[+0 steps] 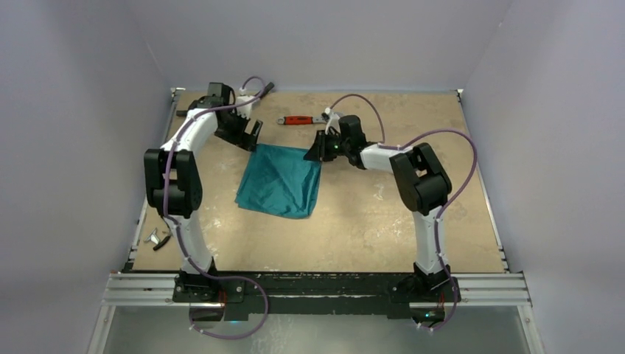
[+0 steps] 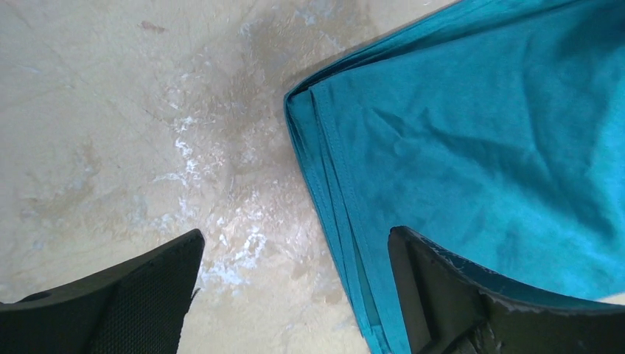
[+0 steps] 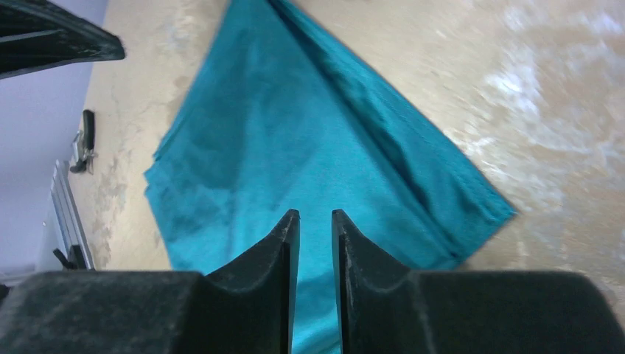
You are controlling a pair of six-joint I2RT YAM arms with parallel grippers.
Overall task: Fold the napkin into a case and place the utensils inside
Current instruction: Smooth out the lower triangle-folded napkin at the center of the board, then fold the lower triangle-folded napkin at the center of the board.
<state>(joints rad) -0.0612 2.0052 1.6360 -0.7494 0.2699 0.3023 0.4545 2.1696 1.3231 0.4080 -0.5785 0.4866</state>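
The teal-green napkin (image 1: 280, 181) lies folded flat in several layers on the table's middle, its stacked edges showing in the left wrist view (image 2: 479, 147). My left gripper (image 1: 254, 131) hovers at the cloth's far left corner, open wide (image 2: 295, 236). One finger is over bare table, the other finger (image 2: 442, 295) over the cloth, and nothing sits between them. My right gripper (image 1: 315, 151) is at the far right corner. Its jaws (image 3: 315, 214) stand a narrow gap apart above the napkin (image 3: 295, 147), open and holding nothing.
A red-handled wrench (image 1: 298, 119) lies behind the napkin near the far edge. Small black-handled pliers (image 1: 158, 240) rest by the left edge, also seen from the right wrist (image 3: 82, 140). Walls enclose the tan tabletop (image 1: 368, 221) on three sides.
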